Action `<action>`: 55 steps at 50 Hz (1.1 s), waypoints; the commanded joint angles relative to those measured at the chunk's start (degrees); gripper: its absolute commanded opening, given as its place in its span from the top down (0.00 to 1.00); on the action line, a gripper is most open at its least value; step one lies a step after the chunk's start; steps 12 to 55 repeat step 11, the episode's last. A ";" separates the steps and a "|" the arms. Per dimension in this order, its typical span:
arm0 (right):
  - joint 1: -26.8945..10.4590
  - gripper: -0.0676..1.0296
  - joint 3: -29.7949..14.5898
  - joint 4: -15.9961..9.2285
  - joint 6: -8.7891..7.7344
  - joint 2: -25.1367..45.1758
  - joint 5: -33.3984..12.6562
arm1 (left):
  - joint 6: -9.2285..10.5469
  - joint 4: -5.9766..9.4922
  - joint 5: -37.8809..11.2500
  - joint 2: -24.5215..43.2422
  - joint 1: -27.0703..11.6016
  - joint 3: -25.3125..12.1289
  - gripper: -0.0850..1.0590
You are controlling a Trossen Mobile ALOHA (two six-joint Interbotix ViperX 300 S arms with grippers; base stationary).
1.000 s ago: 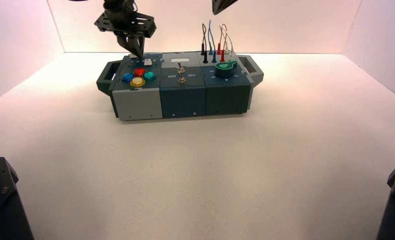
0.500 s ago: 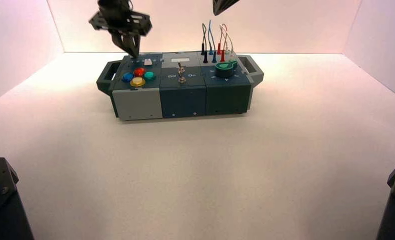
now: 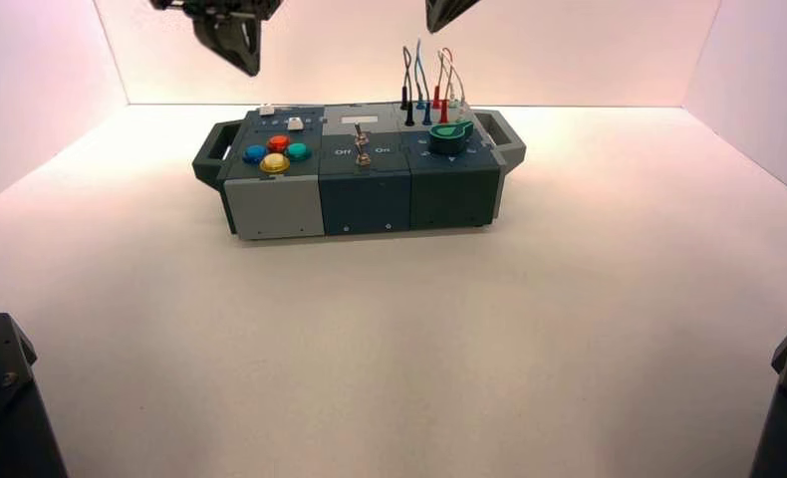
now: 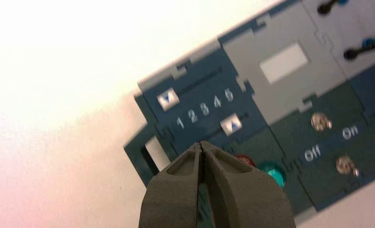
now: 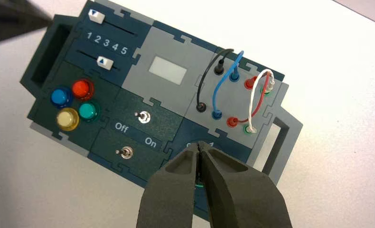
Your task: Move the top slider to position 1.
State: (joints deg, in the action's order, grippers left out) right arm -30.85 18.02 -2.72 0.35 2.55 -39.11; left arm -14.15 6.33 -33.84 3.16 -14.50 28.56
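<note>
The top slider (image 3: 266,111) is a small white knob at the left end of the back track on the box (image 3: 270,209). Both wrist views show this slider (image 4: 167,99) (image 5: 96,16) standing by the digit 1. My left gripper (image 3: 248,68) hangs shut and empty in the air, above and left of the slider, not touching the box. Its fingertips (image 4: 202,145) are pressed together. My right gripper (image 3: 431,27) is parked high over the box's right part, shut (image 5: 199,145) and empty.
A second white slider knob (image 3: 295,123) sits on the nearer track. Red, blue, yellow and green buttons (image 3: 276,153) lie in front of it. Two toggle switches (image 3: 363,149), a green knob (image 3: 450,132) and plugged wires (image 3: 429,85) fill the middle and right.
My left gripper has lifted up and to the left, away from the slider tracks. The top slider's knob, hidden behind the gripper before, now shows at the track's left end.
</note>
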 commanded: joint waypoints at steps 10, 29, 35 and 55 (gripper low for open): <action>-0.18 0.96 -1.32 -1.49 0.09 -1.23 -0.18 | -0.09 -0.18 0.97 -4.13 -0.09 3.16 0.95; -0.18 0.96 -1.23 -1.49 0.09 -1.23 -0.18 | -0.09 -0.18 1.05 -4.04 -0.09 3.16 0.95; -0.18 0.96 -1.23 -1.49 0.09 -1.23 -0.18 | -0.09 -0.18 1.05 -4.04 -0.09 3.16 0.95; -0.18 0.96 -1.23 -1.49 0.09 -1.23 -0.18 | -0.09 -0.18 1.05 -4.04 -0.09 3.16 0.95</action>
